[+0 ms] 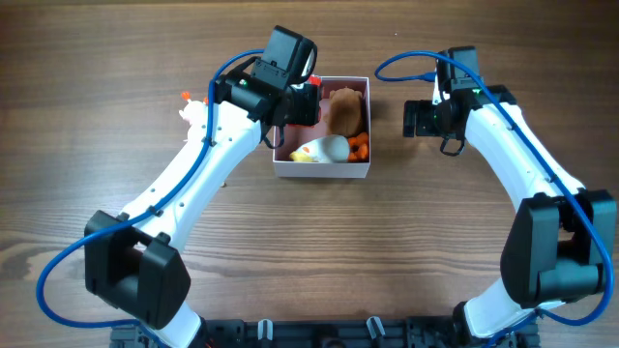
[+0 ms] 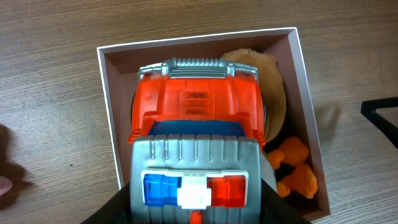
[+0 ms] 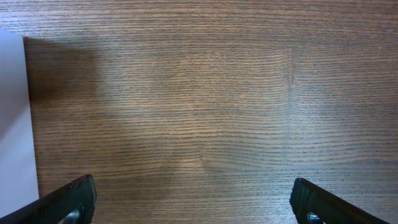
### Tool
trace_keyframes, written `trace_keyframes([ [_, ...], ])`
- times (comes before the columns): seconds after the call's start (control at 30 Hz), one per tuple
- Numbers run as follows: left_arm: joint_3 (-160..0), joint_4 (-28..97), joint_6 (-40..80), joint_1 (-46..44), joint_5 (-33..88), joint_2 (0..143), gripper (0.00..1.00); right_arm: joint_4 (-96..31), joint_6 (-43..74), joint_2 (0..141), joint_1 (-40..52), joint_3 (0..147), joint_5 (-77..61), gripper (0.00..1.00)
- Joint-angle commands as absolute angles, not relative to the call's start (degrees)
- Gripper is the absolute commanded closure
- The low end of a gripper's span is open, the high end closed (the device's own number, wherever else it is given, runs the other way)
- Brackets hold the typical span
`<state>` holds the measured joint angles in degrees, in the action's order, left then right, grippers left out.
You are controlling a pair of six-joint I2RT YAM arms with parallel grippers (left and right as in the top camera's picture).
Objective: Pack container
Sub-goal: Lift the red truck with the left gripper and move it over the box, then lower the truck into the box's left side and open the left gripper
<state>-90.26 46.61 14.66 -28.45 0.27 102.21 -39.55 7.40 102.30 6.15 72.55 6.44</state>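
Observation:
The container (image 1: 322,169), a white-walled box with a pink inside, sits at the table's middle back; it also shows in the left wrist view (image 2: 109,99). Inside lie a brown plush toy (image 1: 343,108), a white and yellow toy (image 1: 322,149) and orange pieces (image 1: 359,147). My left gripper (image 2: 196,208) is shut on an orange and grey toy police truck (image 2: 196,118) and holds it over the container's left part. My right gripper (image 3: 193,205) is open and empty over bare wood, just right of the container, whose white wall (image 3: 13,124) shows at the left edge.
A small white and orange object (image 1: 191,104) lies on the table left of the container, partly hidden by the left arm. The table is brown wood.

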Motion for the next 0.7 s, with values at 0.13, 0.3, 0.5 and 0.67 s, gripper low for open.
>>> trace_keyframes([
  [0.13, -90.06, 45.89, 15.92, -28.64, -2.48, 106.1, 0.63, -39.44, 6.81, 101.8, 6.02, 72.62, 6.13, 0.01],
  [0.3, -90.06, 44.73, 15.92, -28.64, -2.85, 108.27, 0.63, -39.42, 6.81, 101.8, 6.02, 72.62, 6.13, 0.0],
  [0.5, -90.06, 43.09, 15.92, -28.64, -5.3, 110.52, 0.63, -39.44, 6.79, 101.8, 6.02, 72.62, 6.13, 0.0],
  [0.67, -90.06, 41.93, 15.9, -28.64, -5.32, 112.75, 0.62, -39.44, 6.81, 101.8, 6.02, 72.62, 6.13, 0.0],
])
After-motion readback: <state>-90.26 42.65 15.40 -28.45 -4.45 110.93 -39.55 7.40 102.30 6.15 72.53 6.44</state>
